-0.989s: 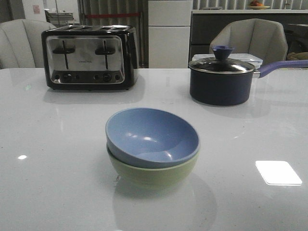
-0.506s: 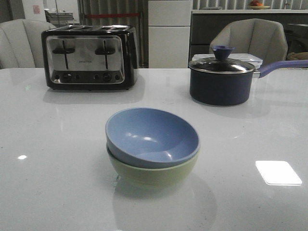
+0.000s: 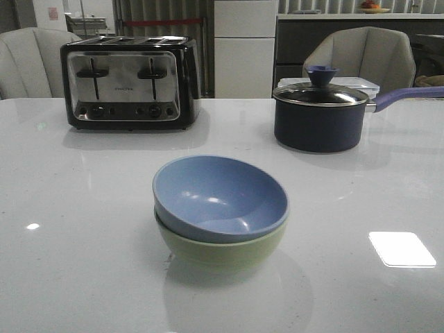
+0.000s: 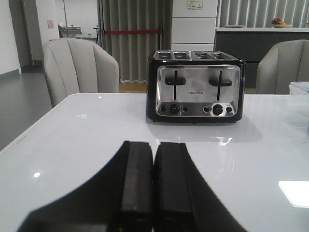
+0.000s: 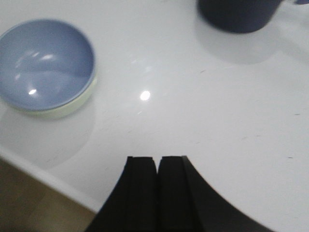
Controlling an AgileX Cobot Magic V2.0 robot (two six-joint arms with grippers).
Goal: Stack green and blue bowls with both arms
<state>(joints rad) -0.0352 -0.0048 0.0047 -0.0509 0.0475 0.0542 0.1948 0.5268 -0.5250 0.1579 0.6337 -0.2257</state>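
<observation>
bowls are as you saw them a second ago: blue bowl point(image 3: 220, 196) nested in the green bowl point(image 3: 220, 248), mid-bench toward the near edge. toaster point(image 3: 130, 82) and saucepan point(image 3: 320, 115) by the far edge haven't shifted either. your left gripper point(image 4: 153, 181) and right gripper point(image 5: 157, 188) are both pressed closed, empty.

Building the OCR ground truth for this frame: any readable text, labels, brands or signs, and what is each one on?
"FINETEK", as best it reads, small: brand on the toaster front, left wrist view; blurred in the front view.
Paper on the white cabinet: too small to read.
Notice on the back wall: unreadable.
Blue bowl, green bowl, saucepan: no text.
</observation>
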